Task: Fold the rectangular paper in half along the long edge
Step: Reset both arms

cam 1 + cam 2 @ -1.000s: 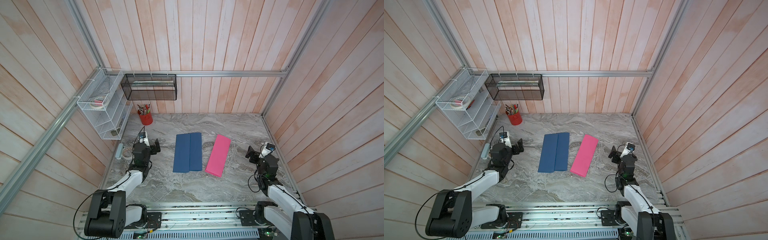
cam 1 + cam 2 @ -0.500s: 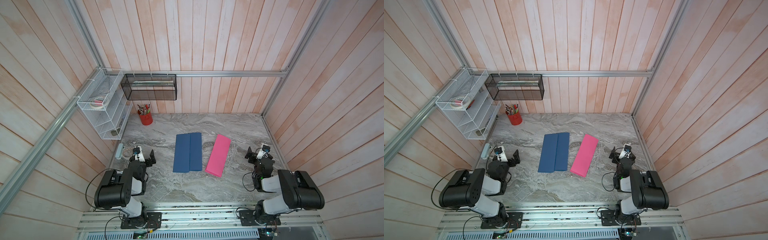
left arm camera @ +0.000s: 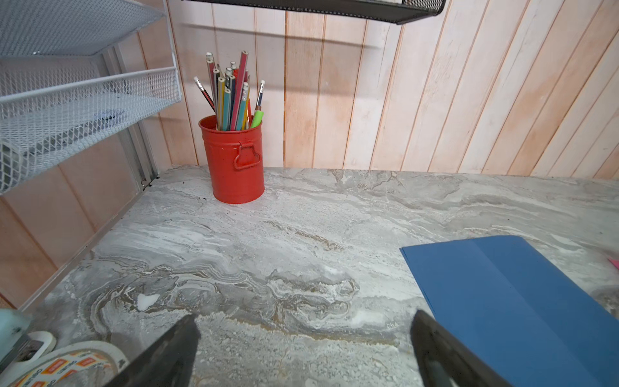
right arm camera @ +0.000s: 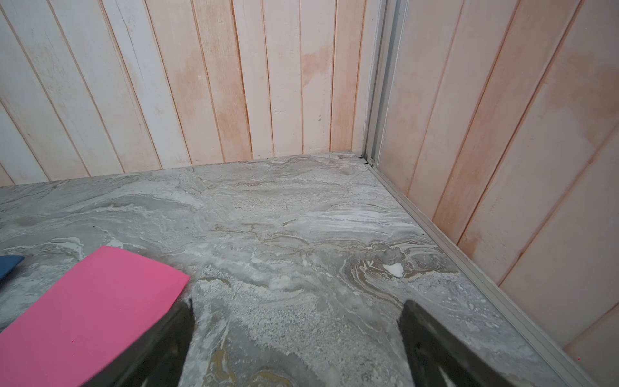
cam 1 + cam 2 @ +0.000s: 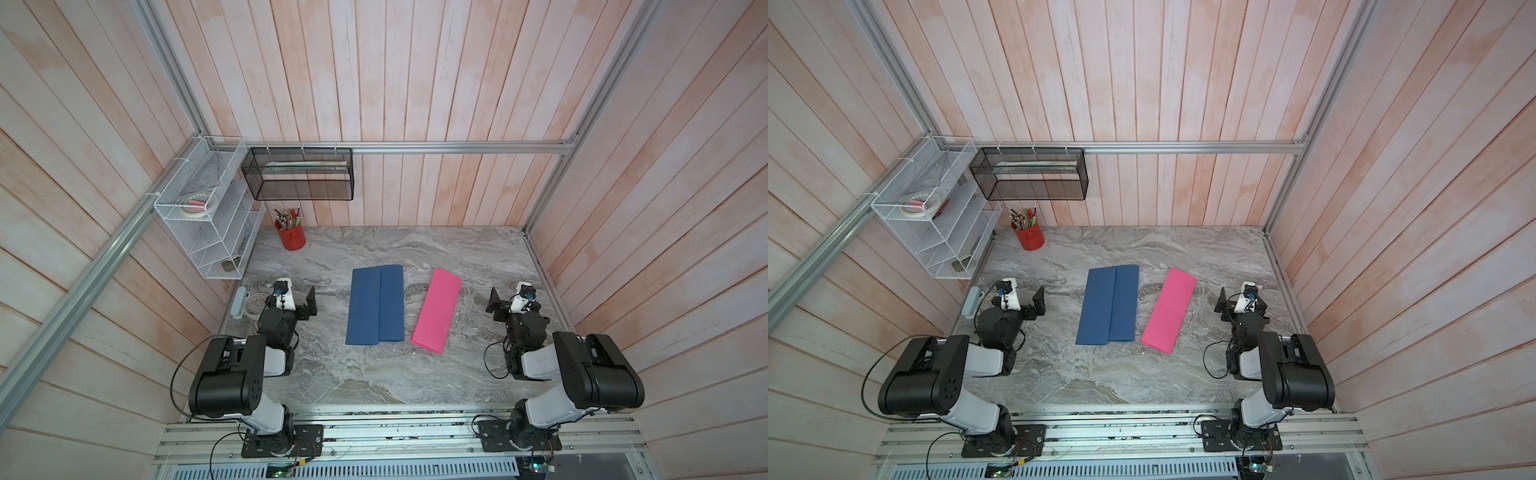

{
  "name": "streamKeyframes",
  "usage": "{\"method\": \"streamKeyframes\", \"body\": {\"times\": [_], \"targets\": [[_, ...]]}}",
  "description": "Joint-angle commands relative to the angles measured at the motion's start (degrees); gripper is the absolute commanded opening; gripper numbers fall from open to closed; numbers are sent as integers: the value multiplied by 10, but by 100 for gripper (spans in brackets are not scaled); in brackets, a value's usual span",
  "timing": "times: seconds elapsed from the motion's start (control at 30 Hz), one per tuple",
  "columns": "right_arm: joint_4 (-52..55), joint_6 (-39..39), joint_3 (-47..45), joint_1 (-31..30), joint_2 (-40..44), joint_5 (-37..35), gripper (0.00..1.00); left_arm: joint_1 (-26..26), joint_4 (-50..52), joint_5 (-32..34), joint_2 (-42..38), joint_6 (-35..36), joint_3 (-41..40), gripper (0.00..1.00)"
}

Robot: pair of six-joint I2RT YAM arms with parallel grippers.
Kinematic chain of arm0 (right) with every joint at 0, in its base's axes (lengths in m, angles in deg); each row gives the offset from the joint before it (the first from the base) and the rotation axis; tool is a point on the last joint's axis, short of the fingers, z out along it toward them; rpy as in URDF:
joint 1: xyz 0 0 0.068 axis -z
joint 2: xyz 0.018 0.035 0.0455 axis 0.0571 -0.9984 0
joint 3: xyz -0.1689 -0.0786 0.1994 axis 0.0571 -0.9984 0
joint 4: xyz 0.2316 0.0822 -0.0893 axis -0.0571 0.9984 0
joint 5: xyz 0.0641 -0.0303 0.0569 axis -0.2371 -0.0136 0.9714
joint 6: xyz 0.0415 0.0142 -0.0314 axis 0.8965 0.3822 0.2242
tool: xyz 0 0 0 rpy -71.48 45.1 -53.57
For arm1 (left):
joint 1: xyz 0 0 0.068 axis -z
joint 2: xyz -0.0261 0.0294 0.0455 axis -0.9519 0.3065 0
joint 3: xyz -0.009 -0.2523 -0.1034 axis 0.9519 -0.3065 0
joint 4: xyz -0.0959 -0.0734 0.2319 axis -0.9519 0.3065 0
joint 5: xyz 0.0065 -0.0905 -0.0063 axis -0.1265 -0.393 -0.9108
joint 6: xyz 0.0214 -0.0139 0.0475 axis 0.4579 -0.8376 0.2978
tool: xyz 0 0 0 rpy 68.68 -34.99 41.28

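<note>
Left jaws and right jaws are both seen spread wide, nothing pinched between them. The left arm and right arm are folded low at the left and right edges of the desk, with the jaws pointed toward the back wall. The blue paper is laid flat mid-desk between the two arms, long edges running front to back, with a lengthwise line down its middle; crease or flap edge cannot be told. The pink paper is seen as a narrower strip on the blue paper's right, tilted, its near corner just beside the blue one but not touching. In both top views each paper is apart from the jaws, bare desk in between: blue is nearer the left jaws, pink nearer the right jaws. In the left wrist view the blue paper is found off to one side of the gap, not inside it. In the right wrist view the same is noted for the pink paper. A red cup of pencils is stood at the back left beside a white wire rack. A tape roll is laid beside the left jaws.
</note>
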Motion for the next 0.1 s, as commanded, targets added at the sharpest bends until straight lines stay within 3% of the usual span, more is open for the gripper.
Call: {"method": "streamKeyframes", "body": {"times": [0.0, 0.07], "targets": [[-3, 0, 7, 2, -6, -5, 98, 0, 10, -12, 2, 11, 7, 100], [-6, 1, 7, 2, -7, -5, 98, 0, 7, -12, 1, 11, 5, 100]]}}
